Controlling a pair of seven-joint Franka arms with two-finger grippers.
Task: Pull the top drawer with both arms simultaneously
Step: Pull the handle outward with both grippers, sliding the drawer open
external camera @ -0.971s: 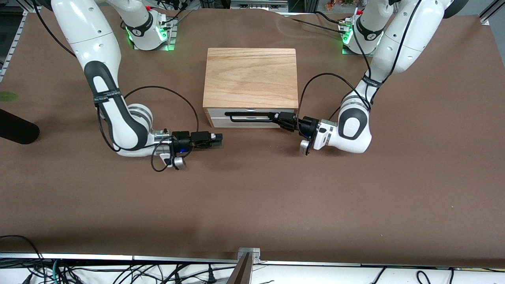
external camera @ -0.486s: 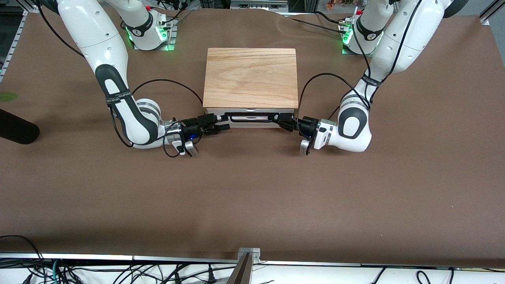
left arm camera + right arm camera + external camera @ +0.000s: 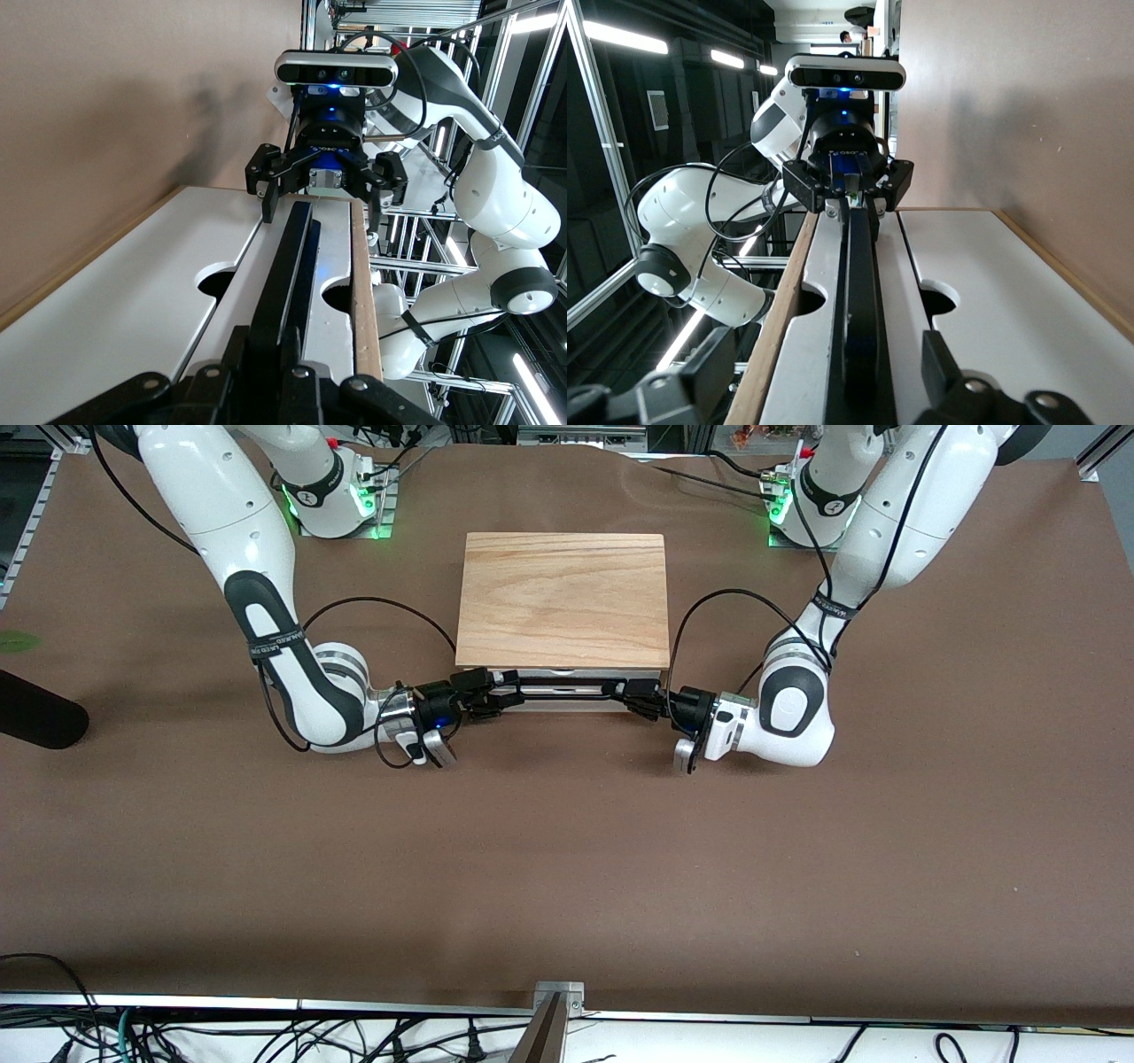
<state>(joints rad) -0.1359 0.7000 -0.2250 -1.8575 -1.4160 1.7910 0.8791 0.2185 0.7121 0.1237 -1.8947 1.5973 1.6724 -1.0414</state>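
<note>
the top drawer [image 3: 567, 691] shows from the front camera only as a thin strip under the oak box [image 3: 563, 600]; its inside is hidden. in the right wrist view the right tool [image 3: 859, 403] is open around the black handle [image 3: 859, 292]. the counter [image 3: 567, 868] runs past the frame.

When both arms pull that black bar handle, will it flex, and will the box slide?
The handle is a fairly thick bar held at both ends, left gripper shut on it and right gripper open around it, so mid-span bowing seems unlikely. The wooden box sits unclamped on the table, so it may slide.
</note>
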